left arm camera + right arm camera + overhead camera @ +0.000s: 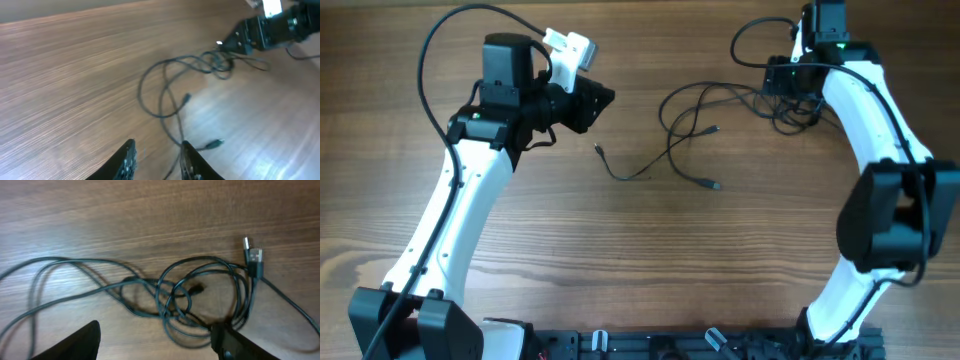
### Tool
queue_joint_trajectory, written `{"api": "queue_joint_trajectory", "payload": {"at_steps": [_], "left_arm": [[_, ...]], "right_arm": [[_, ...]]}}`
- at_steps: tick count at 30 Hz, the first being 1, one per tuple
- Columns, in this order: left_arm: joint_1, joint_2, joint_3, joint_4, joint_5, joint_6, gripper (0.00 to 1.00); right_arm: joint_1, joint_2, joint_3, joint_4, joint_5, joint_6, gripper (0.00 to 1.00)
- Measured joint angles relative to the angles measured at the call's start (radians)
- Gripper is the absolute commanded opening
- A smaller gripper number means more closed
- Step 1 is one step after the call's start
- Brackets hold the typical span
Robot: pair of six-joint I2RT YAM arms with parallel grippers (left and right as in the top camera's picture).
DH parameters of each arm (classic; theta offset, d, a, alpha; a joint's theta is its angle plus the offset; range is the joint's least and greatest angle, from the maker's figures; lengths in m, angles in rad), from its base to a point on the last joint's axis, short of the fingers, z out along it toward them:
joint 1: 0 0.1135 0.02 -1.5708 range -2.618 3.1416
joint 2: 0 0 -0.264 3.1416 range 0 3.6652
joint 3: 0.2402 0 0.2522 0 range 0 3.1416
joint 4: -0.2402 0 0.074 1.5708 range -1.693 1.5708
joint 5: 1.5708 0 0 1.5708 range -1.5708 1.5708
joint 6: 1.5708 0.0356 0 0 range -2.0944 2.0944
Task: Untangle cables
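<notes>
Wooden table (620,260), black cables (172,296) partly tangled

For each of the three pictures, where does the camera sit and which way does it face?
Overhead: above the table, facing straight down on the cables; the left hand, the right hand and both white arms show.
Left wrist: on the left arm, facing forward across the wood to the cables; its fingers show below.
Right wrist: on the right arm, facing down on the tangled cables; its fingers show below.
Shared: overhead and left wrist both show the right hand at the tangle.
</notes>
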Motion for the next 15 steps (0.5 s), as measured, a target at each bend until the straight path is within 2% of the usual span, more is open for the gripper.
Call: {"api": "queue_joint_trajectory", "payload": {"at_steps": [6,8,13,15], "left_arm": [[0.0,0.0,0.0,-0.019,-0.067,-0.02,0.31],[0.0,0.0,0.0,-0.033,-0.075,-0.023,0.31],[0.0,0.0,0.0,-0.047,-0.081,-0.023,0.32],[0.0,0.0,0.0,-0.048,-0.081,-0.026,0.33]], "right_arm": [[0.0,0.13,0.0,0.018,0.013,0.001,0.66],[0.0,0.167,0.0,0.018,0.013,0.004,0.44],[0.0,0.179,0.0,0.024,0.017,0.016,0.06],[0.0,0.179,0.0,0.023,0.017,0.025,0.05]]}}
